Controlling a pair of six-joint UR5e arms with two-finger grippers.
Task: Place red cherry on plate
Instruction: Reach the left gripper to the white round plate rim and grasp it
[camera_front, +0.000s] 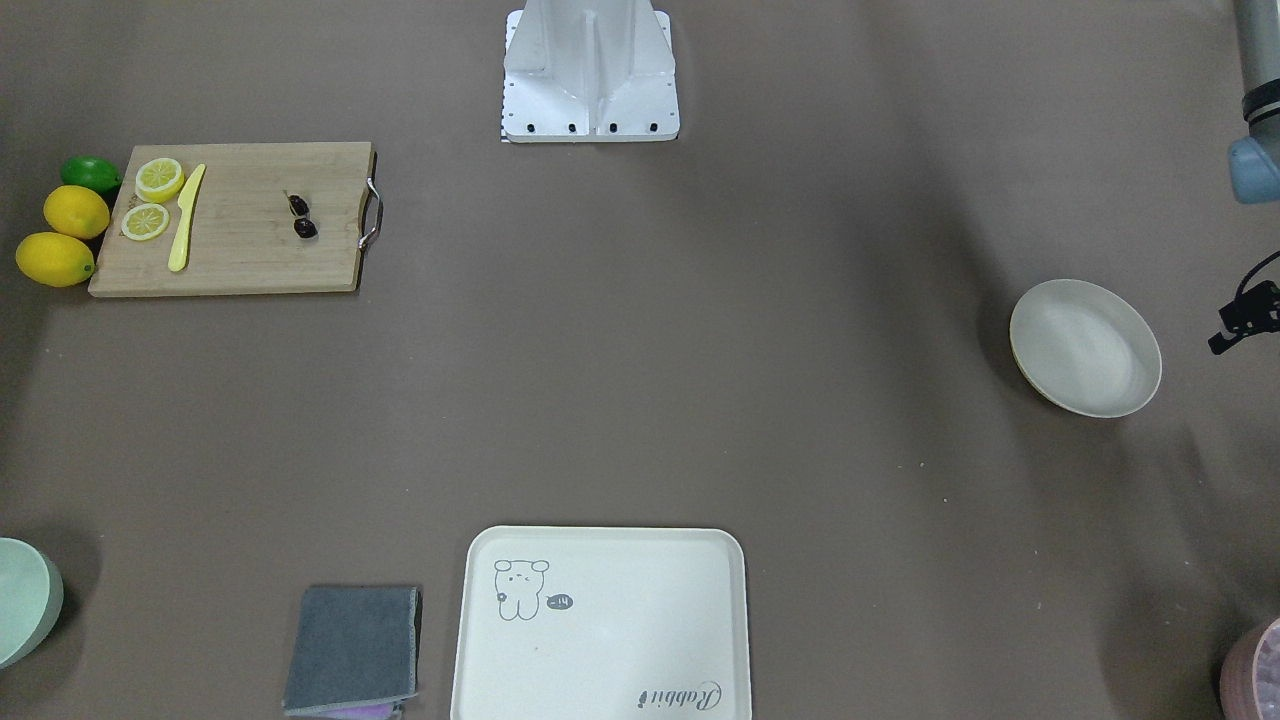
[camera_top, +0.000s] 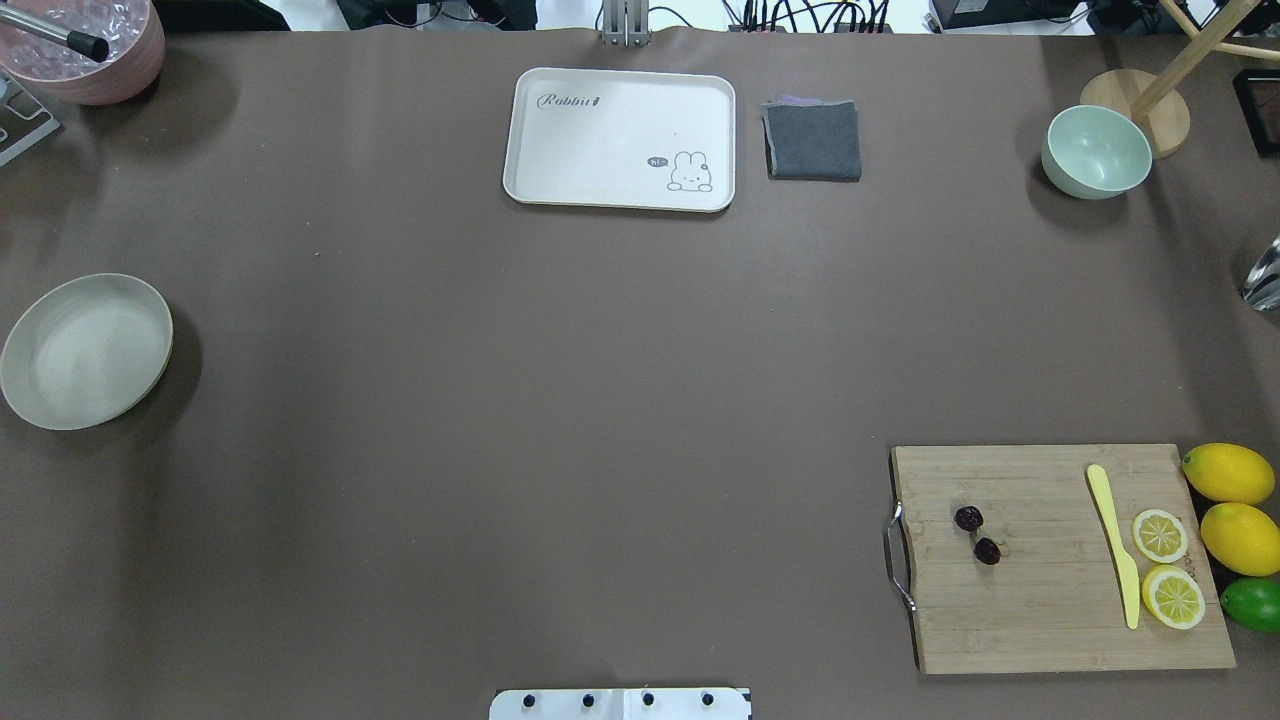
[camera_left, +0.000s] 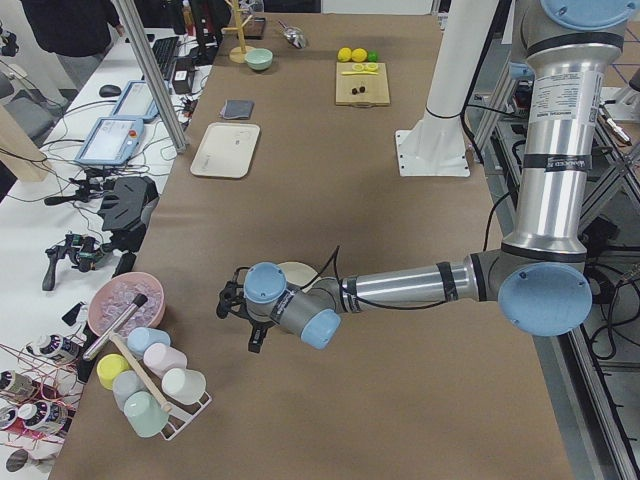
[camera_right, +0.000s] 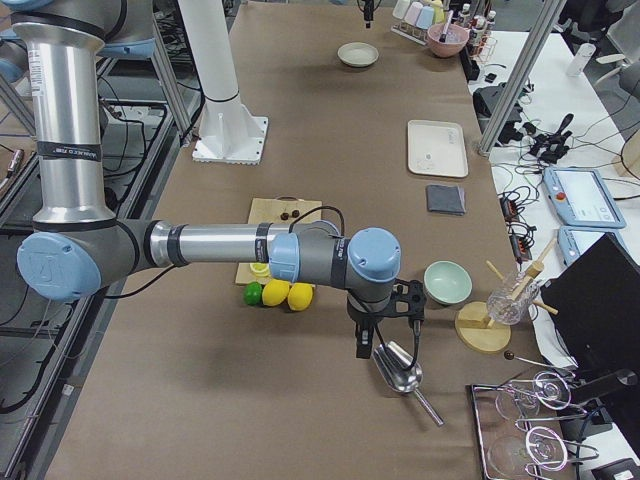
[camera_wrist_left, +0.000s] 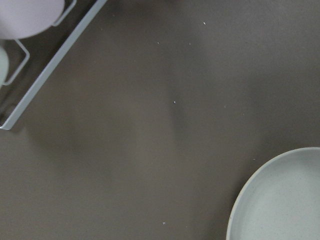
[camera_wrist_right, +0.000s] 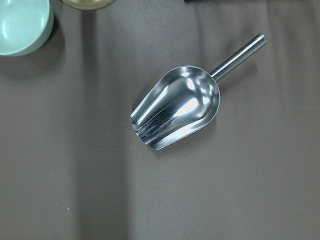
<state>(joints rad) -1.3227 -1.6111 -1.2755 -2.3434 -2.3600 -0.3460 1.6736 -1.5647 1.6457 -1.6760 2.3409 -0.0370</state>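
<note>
A brown-covered table stretches wide in the overhead view, with the red cherry (camera_top: 987, 550) lying at the lower right on a wooden cutting board (camera_top: 1050, 610), toward the board's handle end. It is well apart from the yellow knife (camera_top: 1113, 540) and the lemon slices (camera_top: 1160, 535) at the other end. The plate (camera_top: 85, 350) sits bare at the far left edge of that view, the whole width of the table away from the fruit. Neither arm is near the board. The left gripper (camera_left: 240, 318) hovers low beside the plate, whose rim fills the lower right corner of the left wrist view. The right gripper (camera_right: 387, 335) hangs over a metal scoop (camera_wrist_right: 175, 107), close to a pale green bowl (camera_top: 1095, 150). Both claws appear only in the side views, and both are released. The task looks unstarted, with the reach for the cherry not yet made. The next move appears to call for the left arm to reach the plate's rim and grip it.
</note>
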